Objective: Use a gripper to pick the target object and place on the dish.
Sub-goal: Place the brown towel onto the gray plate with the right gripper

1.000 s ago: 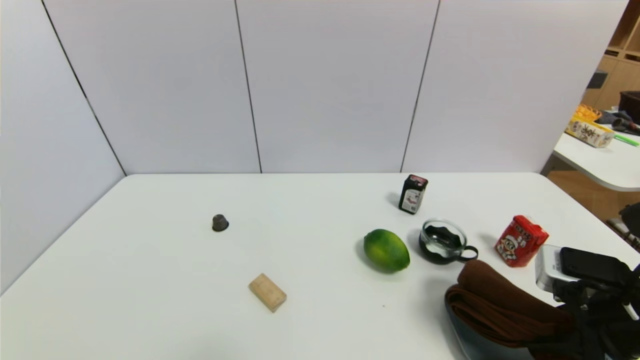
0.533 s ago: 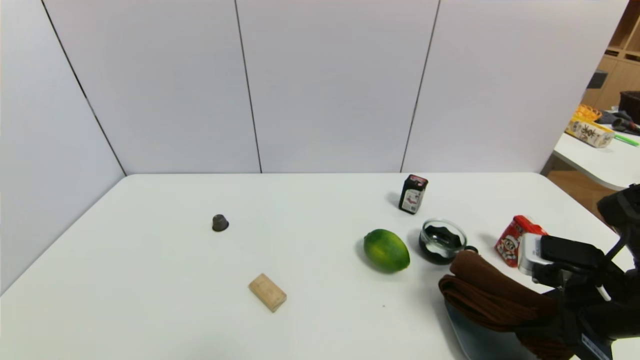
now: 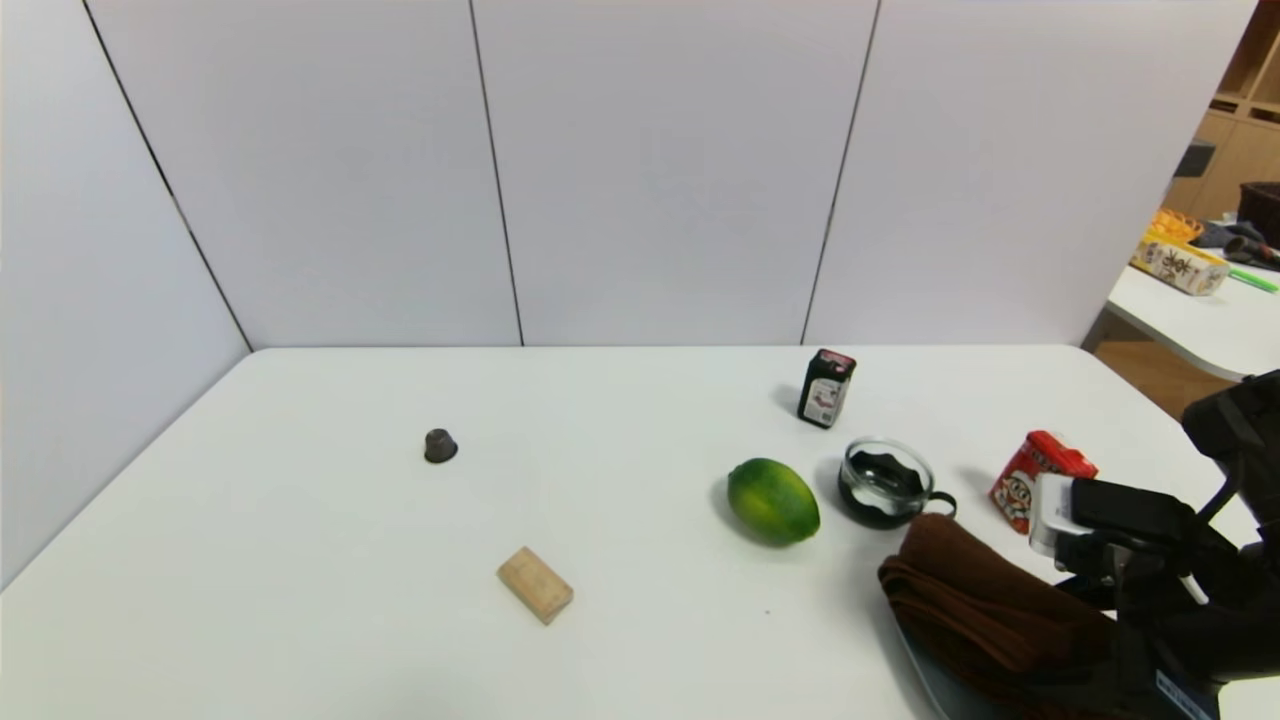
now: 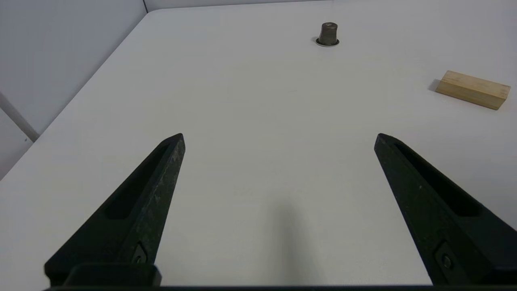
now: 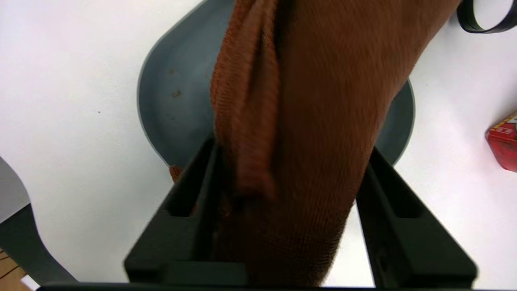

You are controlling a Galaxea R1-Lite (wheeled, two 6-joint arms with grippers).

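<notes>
Since the earlier frame the towel (image 3: 985,610) sinks lower onto the dish (image 5: 169,101), beside the glass cup (image 3: 885,482). Right gripper (image 5: 291,161) is opening, releasing it. Left gripper (image 4: 278,139) idle, spread wide.

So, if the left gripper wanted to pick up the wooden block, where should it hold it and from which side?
Probably from above, closing across the wooden block's two long sides near its middle. It lies flat on the table as a low, oblong bar with bare surface all round, so the narrow width should fit between the open fingers of the left gripper, and a centred hold should keep it level.
</notes>
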